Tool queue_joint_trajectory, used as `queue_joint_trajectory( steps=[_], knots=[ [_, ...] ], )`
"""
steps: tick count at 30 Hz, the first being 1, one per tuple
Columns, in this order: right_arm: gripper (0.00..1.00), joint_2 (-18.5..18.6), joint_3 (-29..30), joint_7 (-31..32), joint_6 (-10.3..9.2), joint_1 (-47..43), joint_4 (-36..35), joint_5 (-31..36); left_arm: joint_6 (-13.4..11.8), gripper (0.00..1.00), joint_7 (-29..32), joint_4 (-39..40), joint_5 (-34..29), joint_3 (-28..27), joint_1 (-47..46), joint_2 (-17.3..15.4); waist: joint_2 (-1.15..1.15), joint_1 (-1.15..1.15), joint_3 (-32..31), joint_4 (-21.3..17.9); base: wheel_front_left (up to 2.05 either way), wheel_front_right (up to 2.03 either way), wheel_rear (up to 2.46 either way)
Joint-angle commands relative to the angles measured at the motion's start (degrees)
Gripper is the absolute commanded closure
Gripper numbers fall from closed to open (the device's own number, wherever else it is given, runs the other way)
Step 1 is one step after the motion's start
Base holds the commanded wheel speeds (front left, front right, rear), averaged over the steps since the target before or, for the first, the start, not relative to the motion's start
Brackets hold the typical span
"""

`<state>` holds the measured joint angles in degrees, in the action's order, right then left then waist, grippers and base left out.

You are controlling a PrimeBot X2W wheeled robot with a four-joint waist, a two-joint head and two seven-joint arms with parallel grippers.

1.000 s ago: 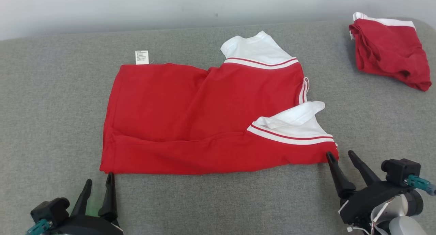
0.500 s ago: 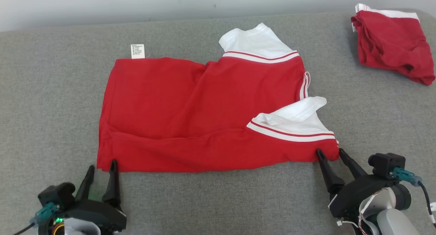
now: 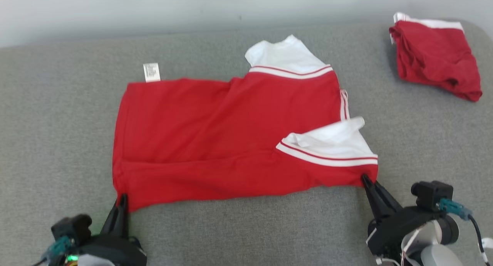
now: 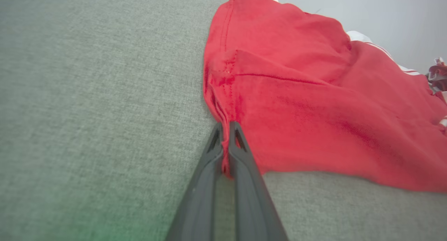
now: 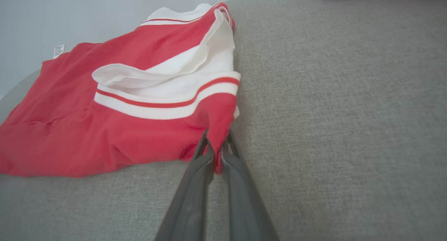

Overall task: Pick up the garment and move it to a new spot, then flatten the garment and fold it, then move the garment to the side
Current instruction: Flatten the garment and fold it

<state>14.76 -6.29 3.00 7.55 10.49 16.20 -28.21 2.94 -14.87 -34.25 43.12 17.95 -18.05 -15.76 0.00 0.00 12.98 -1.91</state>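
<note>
Newly closed, our left end effector (image 3: 122,198) and right end effector (image 3: 366,178) clamp the red-and-white fabric garment (image 3: 231,135) at its corners; we should lift evenly.

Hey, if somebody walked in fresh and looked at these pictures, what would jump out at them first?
The red garment with white striped sleeves, spread out in the middle of the grey padded surface. The left gripper and the right gripper are each shut on a near corner of it. A crumpled red cloth lies at the far right.
</note>
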Motion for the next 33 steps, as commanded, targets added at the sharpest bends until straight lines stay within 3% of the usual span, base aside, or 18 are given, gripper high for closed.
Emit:
queue_joint_trajectory(
  steps=[1,9,18,19,20,21,22,28,33],
  knots=[
    [1.0,-0.03,-0.06,-0.11,-0.13,-1.44,-0.82,-0.32,-0.56,1.0,-0.2,0.82,-0.21,-0.4,2.04,-0.08,0.0,0.0,-2.31,0.65,0.0,0.0,0.0],
    [1.0,-0.99,4.32,5.15,-0.13,-12.05,-9.24,-1.29,-2.78,1.0,0.32,9.14,1.47,-1.52,12.03,-0.63,0.0,0.0,-6.25,1.16,0.0,0.0,0.0],
    [1.0,-5.87,9.64,12.43,-0.13,-22.16,-17.13,-0.13,-5.22,1.0,1.12,13.92,3.15,-2.45,19.01,-0.47,0.0,0.0,-7.28,1.05,0.0,0.0,0.0],
    [0.56,-6.0,9.72,12.2,-0.13,-22.3,-17.54,0.42,-5.63,0.53,0.94,14.07,2.07,-2.14,19.07,-0.9,0.0,0.0,-7.37,1.03,0.0,0.0,0.0],
    [0.56,-6.0,9.72,12.2,-0.13,-22.3,-17.54,0.42,-5.63,0.53,0.94,14.07,2.07,-2.14,19.07,-0.9,0.0,0.0,-7.37,1.03,0.0,0.0,0.0],
    [0.11,-6.45,9.9,11.83,-0.13,-22.27,-17.87,0.43,-5.97,0.08,0.72,14.41,0.93,-1.8,19.0,-1.23,0.0,0.0,-7.49,1.07,0.0,0.0,0.0],
    [0.0,-6.73,10.05,11.35,-0.13,-22.17,-18.2,0.82,-6.27,0.0,0.49,14.82,0.3,-1.98,18.92,-1.19,0.0,0.0,-7.63,1.13,0.0,0.0,0.0],
    [0.0,-7.28,11.62,5.44,-0.13,-20.43,-21.42,3.27,-7.99,0.0,-0.36,20.82,-4.94,-6.67,18.82,-0.46,0.0,0.0,-8.39,1.83,0.0,0.0,0.0],
    [0.0,-7.4,10.9,-0.73,-0.13,-18.06,-22.66,4.94,-8.89,0.0,-0.31,28.33,-13.63,-12.76,20.21,1.02,0.0,0.0,-9.14,2.44,0.0,0.0,0.0]
  ],
)
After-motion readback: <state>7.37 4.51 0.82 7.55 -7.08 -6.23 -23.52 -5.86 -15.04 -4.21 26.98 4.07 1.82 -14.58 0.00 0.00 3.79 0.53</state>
